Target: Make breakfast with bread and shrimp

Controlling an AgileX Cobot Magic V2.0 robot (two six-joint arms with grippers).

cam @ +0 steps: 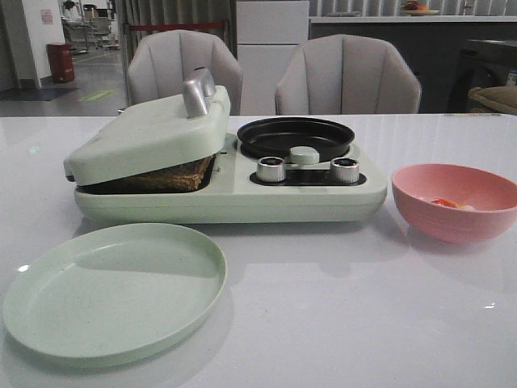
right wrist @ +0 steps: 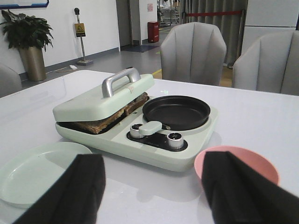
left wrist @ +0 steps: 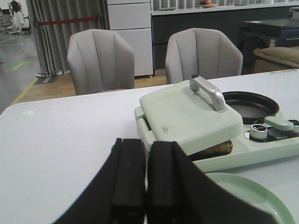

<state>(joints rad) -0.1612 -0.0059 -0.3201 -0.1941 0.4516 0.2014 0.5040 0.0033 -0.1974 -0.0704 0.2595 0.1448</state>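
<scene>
Nearest us lies our green plate (cam: 117, 291), with the maker (cam: 226, 190) behind it. Its lid (cam: 145, 133) rests tilted on the bread (cam: 166, 176). Shrimp (cam: 451, 204) sits in the pink bowl (cam: 456, 218). Our left gripper (left wrist: 145, 179) is clenched; our right gripper (right wrist: 152, 186) is spread wide.

Breakfast maker (cam: 242, 190) occupies table (cam: 323, 323) centre. Its lid (cam: 145, 133) rests tilted on bread (cam: 166, 176), leaving only narrow gap at front edge. Black pan (cam: 295, 137) open from above; two knobs (cam: 271, 168) stand just before it. Green plate (cam: 113, 287) lies front-left, pink bowl (cam: 456, 202) right. Bare tabletop between plate and bowl allows passage.
</scene>
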